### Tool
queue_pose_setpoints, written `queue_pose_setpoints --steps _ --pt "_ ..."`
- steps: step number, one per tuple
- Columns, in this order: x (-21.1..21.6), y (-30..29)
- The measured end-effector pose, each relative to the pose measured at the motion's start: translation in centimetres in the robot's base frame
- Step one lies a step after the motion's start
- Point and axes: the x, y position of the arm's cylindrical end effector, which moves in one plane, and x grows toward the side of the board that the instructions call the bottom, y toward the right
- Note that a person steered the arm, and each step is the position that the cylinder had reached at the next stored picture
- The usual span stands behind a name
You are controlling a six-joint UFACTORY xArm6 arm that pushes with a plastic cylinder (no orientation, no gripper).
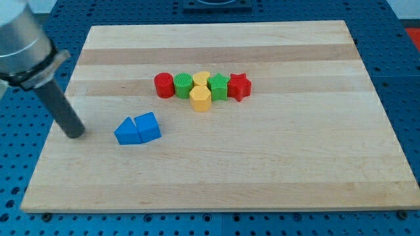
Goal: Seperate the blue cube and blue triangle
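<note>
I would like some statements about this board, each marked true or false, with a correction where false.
1. The two blue blocks touch each other. True: the blue cube and blue triangle sit side by side.
2. My tip rests between the blue blocks. False: it stands apart, to the view's left of them.
3. The red star ends the row at the view's right. True.
4. The red cylinder lies beside the blue triangle. False: it is in the row above.

A lab bench: a pale wooden worktop [262,170] lies on a blue perforated plate [403,39] (a grid of mounting holes), with a grey robot arm [23,42] at the frame's upper left.
</note>
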Motion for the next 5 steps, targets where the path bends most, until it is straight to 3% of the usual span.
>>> queue_pose_setpoints --steps 3,5 --pt "0.0 12.9" --pt "-0.8 13.5"
